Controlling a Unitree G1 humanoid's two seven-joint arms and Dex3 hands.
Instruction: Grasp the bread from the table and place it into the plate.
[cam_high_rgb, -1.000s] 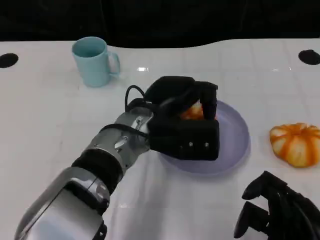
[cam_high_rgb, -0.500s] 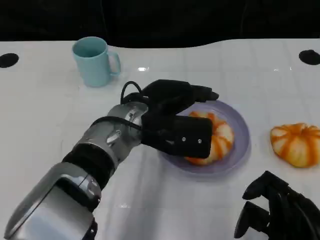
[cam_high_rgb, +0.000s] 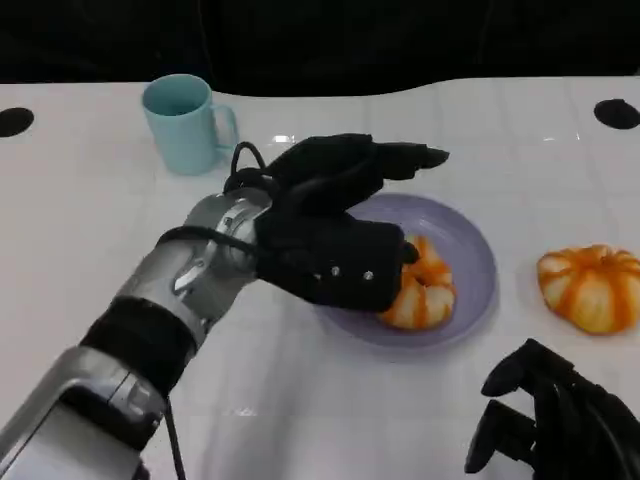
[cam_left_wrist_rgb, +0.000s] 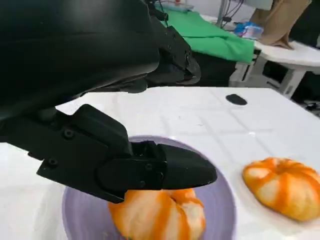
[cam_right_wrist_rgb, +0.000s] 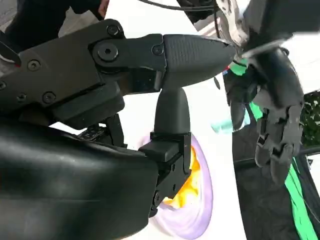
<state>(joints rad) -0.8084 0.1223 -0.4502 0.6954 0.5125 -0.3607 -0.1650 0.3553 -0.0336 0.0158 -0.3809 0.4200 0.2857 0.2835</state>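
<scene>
The orange-and-white striped, pumpkin-shaped bread (cam_high_rgb: 422, 296) lies in the round lilac plate (cam_high_rgb: 470, 250) under the open, empty left hand (cam_high_rgb: 335, 225); it looks light and squashy, best cupped gently around its sides.

- I see the table (cam_high_rgb: 90, 190): glossy white, smooth, reflecting light.
- plate (cam_high_rgb: 478, 262): smooth lilac, slight sheen, looks plastic.
- left hand (cam_high_rgb: 330, 235): matt black plastic; forearm (cam_high_rgb: 185, 275) brushed silver metal.
- bread (cam_high_rgb: 425, 293): matt, soft-looking orange-and-cream crust.
- mug (cam_high_rgb: 184, 123): smooth pale blue.
</scene>
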